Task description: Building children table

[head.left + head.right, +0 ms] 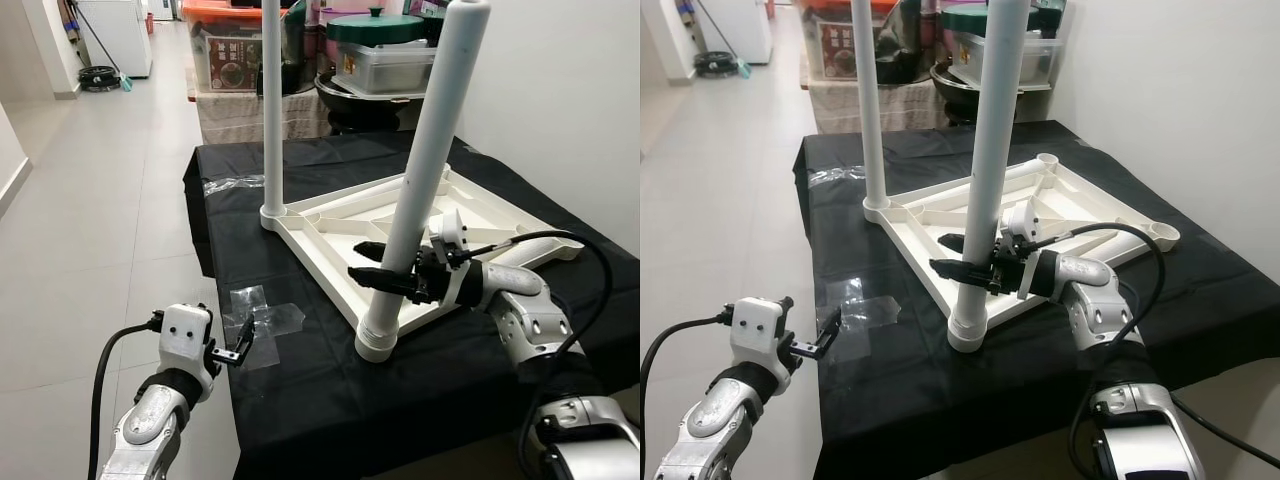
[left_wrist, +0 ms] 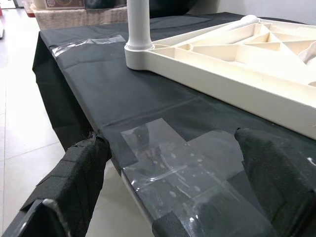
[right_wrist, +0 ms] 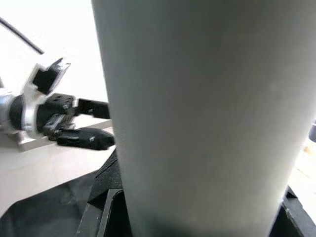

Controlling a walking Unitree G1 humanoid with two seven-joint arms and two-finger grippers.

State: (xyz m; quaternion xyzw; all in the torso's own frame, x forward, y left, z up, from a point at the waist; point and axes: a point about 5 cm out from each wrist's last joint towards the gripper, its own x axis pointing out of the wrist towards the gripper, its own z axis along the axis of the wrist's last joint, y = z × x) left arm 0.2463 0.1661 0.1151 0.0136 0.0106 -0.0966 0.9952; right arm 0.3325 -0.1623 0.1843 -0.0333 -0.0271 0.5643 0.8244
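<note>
Right hand (image 1: 385, 268) clamped around near white leg (image 1: 425, 170) standing on inverted tabletop (image 1: 480, 215), left hand (image 1: 237, 352) open, empty, beside black-covered surface (image 1: 330, 390) edge.

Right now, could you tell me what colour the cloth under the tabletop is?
The cloth is black, clearest in the left eye view.

Both arms were silver with rounded joint housings. The left gripper (image 1: 238, 352) sat on a boxy white wrist block with two dark screw dots, and the right gripper (image 1: 372, 266) had long black fingers. Thick black cables looped off each forearm.
</note>
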